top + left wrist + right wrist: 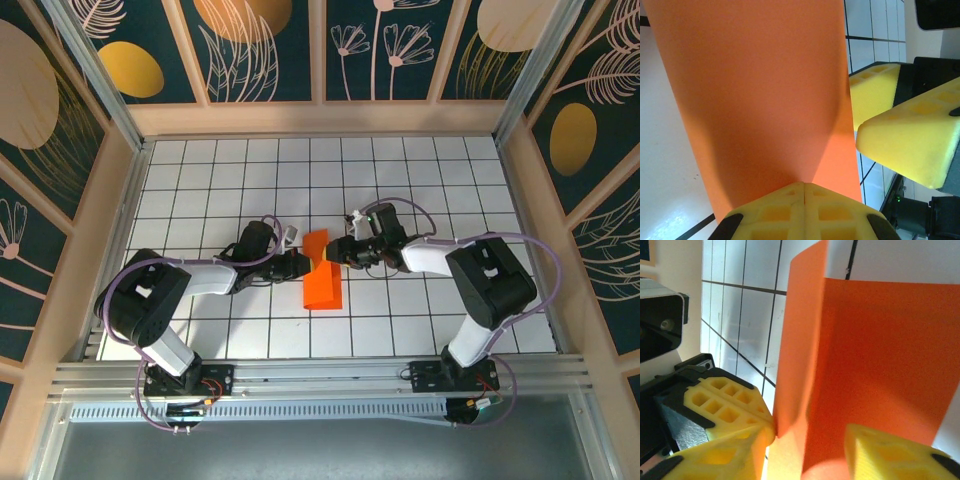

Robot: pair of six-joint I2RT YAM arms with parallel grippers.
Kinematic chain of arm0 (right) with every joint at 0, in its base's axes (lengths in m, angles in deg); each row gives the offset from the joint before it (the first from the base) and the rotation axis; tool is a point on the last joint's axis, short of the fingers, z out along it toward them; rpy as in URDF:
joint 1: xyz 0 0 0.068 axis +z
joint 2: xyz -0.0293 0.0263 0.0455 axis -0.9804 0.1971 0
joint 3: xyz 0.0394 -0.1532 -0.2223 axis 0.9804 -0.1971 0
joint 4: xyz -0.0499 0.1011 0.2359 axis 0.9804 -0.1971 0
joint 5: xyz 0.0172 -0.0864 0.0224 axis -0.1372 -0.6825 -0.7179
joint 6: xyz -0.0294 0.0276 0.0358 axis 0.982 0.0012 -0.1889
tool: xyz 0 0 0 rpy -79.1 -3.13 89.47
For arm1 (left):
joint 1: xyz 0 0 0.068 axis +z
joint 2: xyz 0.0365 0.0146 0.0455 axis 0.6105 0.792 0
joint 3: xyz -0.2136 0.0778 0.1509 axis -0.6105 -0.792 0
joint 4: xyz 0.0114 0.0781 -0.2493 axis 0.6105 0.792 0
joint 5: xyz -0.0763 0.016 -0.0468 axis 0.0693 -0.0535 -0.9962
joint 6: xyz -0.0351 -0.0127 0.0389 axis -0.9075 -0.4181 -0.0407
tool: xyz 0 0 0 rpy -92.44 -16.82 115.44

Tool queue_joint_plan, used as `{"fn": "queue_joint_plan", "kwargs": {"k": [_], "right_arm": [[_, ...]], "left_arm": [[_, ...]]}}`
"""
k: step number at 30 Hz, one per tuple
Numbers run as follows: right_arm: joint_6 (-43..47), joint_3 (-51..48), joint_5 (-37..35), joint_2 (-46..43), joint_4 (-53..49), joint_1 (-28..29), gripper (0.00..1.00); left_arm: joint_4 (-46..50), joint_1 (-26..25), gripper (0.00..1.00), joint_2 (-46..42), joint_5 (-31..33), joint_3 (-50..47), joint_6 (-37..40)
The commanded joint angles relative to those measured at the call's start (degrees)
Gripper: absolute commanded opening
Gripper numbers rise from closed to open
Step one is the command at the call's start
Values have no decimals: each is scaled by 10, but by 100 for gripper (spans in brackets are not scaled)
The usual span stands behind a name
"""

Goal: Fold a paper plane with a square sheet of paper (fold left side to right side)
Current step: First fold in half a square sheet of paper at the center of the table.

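The white gridded table (200, 180) takes up most of the top view, walled in by wooden rails and dark floral panels. Two arms reach over it from the near edge. The left arm (150, 300) bends in from the near left and the right arm (490, 280) from the near right, and their wrists meet around the middle of the table.

The orange sheet of paper (322, 288) lies between them at the centre of the table, creased rather than flat. From above it looks pinched in at the waist. A wider part lies toward the near side, and a smaller flap tilts up toward the far side. In the right wrist view, a narrow flap stands at an angle to a broader panel, with a sharp fold line between them.

The left gripper (303, 263) comes at the paper from the left. In its own wrist view, its yellow fingers (785, 210) are pressed together with only a thin seam between them. The paper spreads out behind their tips, and the gripper is pressing against the paper's face.

The right gripper (340, 253) comes at the paper from the right. Its yellow fingers (890, 455) are spread wide, one on each side of the paper. Neither finger is clearly pressing on it. From the left wrist, the two fingers sit apart just beside the paper's right edge.
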Motion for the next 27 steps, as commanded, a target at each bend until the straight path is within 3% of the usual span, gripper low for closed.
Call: {"fn": "queue_joint_plan", "kwargs": {"k": [1,6,12,19,22,27], "right_arm": [[-3,13,20,10,23,12,40],[-4,6,22,8,22,16,27],[7,3,-7,2,-10,16,0],[14,9,-56,6,-55,16,0],[13,10,-68,10,-64,16,0],[9,9,-69,15,-61,18,0]], "left_arm": [[-18,-4,1,5,-6,-6,-6],[-29,-5,4,6,-6,-8,-14],[-24,-5,19,-22,30,-12,-19],[46,-5,44,-89,136,-16,-11],[78,-5,47,-89,159,-10,-3],[78,-6,50,-59,136,-2,-2]]}}
